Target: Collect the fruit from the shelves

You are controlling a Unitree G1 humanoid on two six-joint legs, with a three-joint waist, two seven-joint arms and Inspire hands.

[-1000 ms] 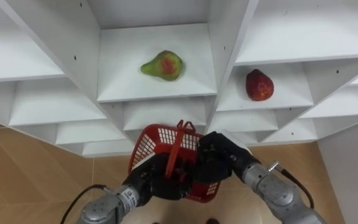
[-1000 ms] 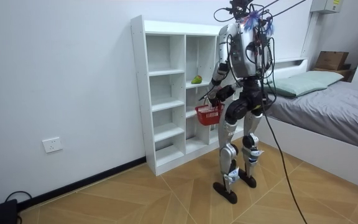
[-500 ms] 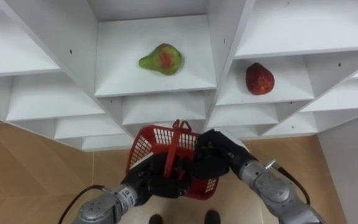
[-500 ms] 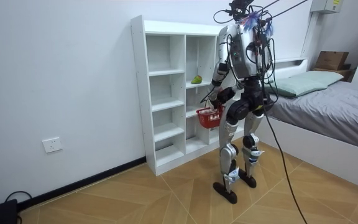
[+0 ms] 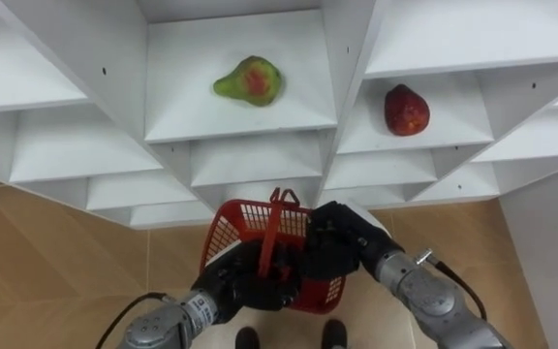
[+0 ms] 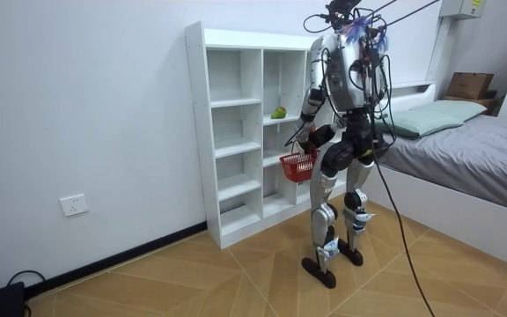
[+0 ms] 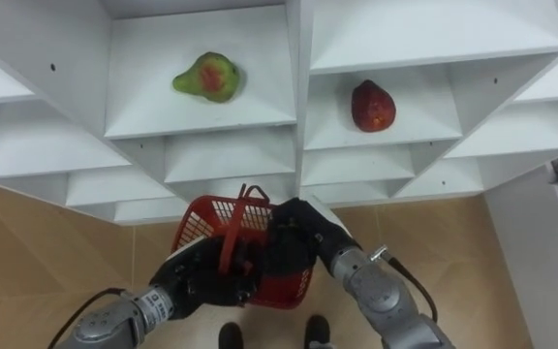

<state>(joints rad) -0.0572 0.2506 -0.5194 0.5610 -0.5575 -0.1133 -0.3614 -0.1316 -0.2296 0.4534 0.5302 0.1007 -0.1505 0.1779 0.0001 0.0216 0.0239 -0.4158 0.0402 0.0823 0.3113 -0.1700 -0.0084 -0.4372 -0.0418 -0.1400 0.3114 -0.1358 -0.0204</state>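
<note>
Fruits, two of them, lie beyond the basket, both out of the robot hands' reach until an arm extends. Nearest, the left robot hand reaches in over the basket's near side with its fingers curled round the grip of the upright red handle, carrying the load. The right robot hand sits against the basket's right side, touching the mesh. Whether it grips there or only rests I cannot tell. The basket is red plastic lattice and no fruit can be made out inside it. Past its far rim rises the white closet, its compartments stacked behind the basket. In the cell straight ahead of the basket and a little to its left lies the pear. It is green with a red blush, tipped on its side, its long axis running across the shelf with the narrow neck to the left and the fat end to the right. In the next cell, beyond the basket and to its right, sits the red fruit, dark and tapered, its pointed end turned away from the basket. I judge the right robot hand the better placed for either fruit, nearest to the red one, since the left is taken up with the handle.
</note>
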